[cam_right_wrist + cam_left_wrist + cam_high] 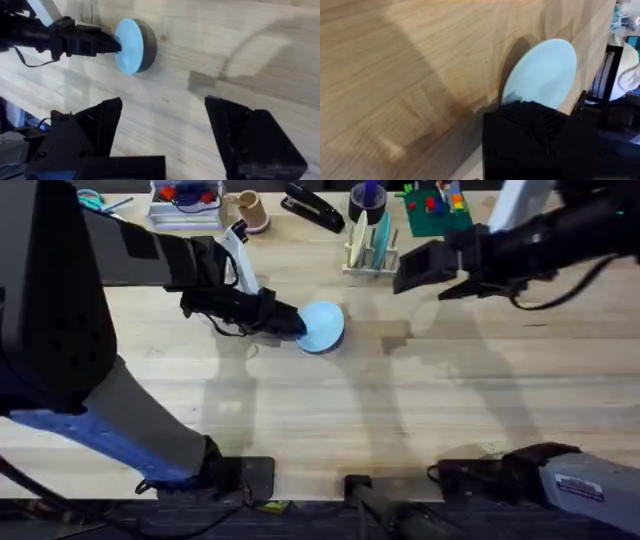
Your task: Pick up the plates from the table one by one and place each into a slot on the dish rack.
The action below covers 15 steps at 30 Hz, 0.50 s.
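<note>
A pale blue plate (322,326) (542,72) (129,46) is held by its left edge in my left gripper (295,322) (107,45), which is shut on it. The plate is tilted and casts a dark shadow on the table (400,410). The cream dish rack (370,260) stands at the back centre with a teal plate (383,242) and a cream plate (357,245) upright in its slots. My right gripper (425,272) (165,130) hovers open just right of the rack, nothing between its fingers (100,120).
Along the back edge are a clear tray (185,208), a pink cup (252,210), a black stapler (313,207), a dark round cup (368,200) and a green baseplate (435,212) with bricks. Bare wood lies in front of the plate.
</note>
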### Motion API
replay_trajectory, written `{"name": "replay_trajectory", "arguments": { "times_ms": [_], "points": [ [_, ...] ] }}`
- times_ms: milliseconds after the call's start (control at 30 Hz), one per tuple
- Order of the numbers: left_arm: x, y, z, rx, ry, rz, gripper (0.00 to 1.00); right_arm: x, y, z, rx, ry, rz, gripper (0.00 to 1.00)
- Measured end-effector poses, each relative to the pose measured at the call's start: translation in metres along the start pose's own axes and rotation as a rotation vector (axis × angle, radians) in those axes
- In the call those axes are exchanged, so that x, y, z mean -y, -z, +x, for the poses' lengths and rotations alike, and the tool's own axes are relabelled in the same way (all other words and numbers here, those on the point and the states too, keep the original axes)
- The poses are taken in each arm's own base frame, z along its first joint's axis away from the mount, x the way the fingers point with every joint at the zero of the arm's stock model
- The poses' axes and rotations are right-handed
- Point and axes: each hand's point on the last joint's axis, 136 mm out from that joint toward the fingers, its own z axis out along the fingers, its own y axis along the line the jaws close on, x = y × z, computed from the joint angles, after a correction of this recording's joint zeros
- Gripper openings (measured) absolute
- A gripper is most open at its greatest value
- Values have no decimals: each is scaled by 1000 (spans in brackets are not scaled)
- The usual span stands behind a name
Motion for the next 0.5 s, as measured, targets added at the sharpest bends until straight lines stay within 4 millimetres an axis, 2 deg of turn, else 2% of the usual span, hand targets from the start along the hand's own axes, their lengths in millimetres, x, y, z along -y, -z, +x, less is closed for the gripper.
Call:
{"name": "replay_trajectory", "arguments": {
  "times_ms": [167,500],
  "points": [
    [0,0,0,-1,6,-3,43,-8,-18,-12,4,25,-33,995],
    [-1,0,-1,3,10,-8,43,-11,-21,-15,10,35,-47,993]
  ]
}}
